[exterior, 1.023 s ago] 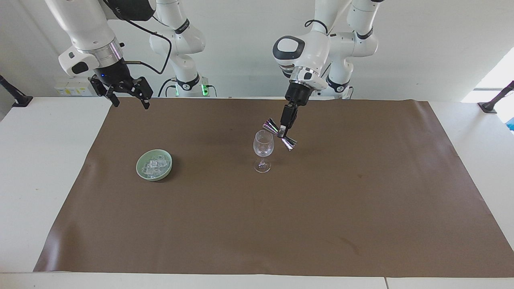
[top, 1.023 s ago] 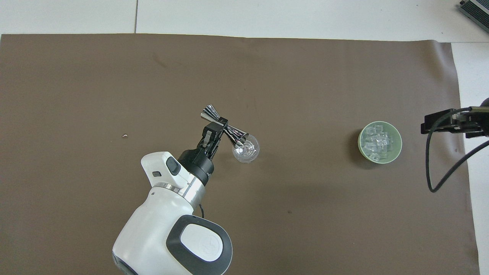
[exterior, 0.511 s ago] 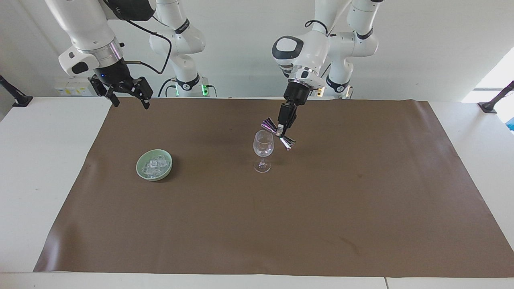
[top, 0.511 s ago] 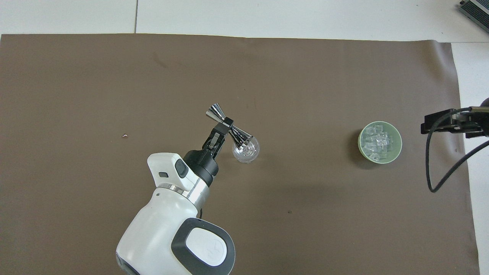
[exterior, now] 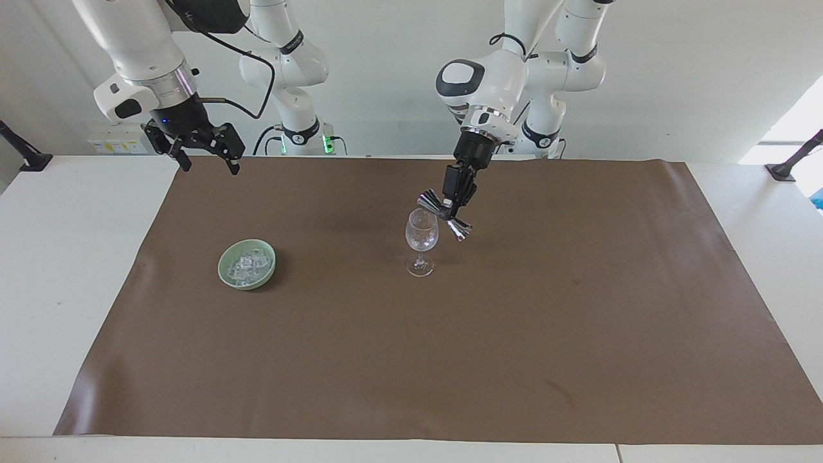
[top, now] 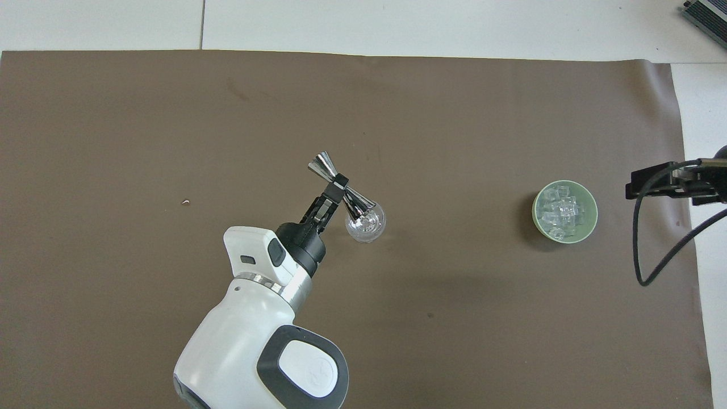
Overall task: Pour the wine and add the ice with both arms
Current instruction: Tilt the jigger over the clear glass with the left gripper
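A clear wine glass (exterior: 421,239) (top: 365,221) stands upright on the brown mat. My left gripper (exterior: 452,207) (top: 337,184) is shut on the waist of a shiny double-cone metal jigger (exterior: 443,213) (top: 342,190), tilted, with one cup at the glass's rim. A pale green bowl (exterior: 247,263) (top: 565,211) holds a heap of clear ice cubes (exterior: 246,265) (top: 561,211) toward the right arm's end of the table. My right gripper (exterior: 202,146) (top: 653,183) is open and empty, raised near the mat's edge at the robots' side, well apart from the bowl.
The brown mat (exterior: 450,360) (top: 170,113) covers most of the white table (exterior: 58,257). A black cable (top: 653,238) hangs from the right arm. A small white speck (top: 185,201) lies on the mat toward the left arm's end.
My left gripper has shifted slightly toward the wine glass and turned the jigger a little steeper over the rim. The right arm has not moved.
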Tool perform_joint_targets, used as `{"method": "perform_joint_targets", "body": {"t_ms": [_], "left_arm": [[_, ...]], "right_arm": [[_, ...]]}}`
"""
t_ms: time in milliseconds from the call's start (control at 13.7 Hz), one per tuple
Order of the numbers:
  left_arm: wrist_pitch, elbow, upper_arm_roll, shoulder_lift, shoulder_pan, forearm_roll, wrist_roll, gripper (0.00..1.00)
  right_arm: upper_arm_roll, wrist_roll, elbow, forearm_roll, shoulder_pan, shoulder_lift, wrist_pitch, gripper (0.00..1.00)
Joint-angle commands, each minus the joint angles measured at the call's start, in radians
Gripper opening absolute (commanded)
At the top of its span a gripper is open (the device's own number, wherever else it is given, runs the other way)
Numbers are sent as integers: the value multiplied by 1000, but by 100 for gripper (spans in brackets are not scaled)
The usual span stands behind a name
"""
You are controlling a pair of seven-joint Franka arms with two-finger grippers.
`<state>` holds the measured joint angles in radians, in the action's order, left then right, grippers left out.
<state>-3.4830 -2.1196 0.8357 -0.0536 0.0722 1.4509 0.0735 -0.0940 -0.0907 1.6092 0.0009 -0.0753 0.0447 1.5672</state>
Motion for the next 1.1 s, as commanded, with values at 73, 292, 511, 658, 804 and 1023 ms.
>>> {"method": "perform_joint_targets", "body": {"t_ms": [73, 292, 511, 658, 804, 1023], "left_arm": [[-24, -8, -7, -2, 9, -33, -55, 0], [-24, -7, -7, -9, 9, -73, -58, 0], [-24, -2, -7, -14, 5, -113, -60, 0], [-24, -2, -7, -17, 5, -139, -64, 0], [-22, -2, -7, -17, -2, -152, -72, 0], [-22, -5, -6, -22, -3, -142, -74, 0]], "right_arm": [[2, -9, 23, 19, 6, 23, -4, 100], [2, -9, 23, 19, 6, 23, -4, 100], [2, -9, 23, 19, 6, 23, -6, 100], [2, -9, 23, 19, 6, 23, -4, 100], [2, -9, 23, 19, 6, 23, -4, 100], [2, -9, 23, 19, 6, 23, -6, 100]]}}
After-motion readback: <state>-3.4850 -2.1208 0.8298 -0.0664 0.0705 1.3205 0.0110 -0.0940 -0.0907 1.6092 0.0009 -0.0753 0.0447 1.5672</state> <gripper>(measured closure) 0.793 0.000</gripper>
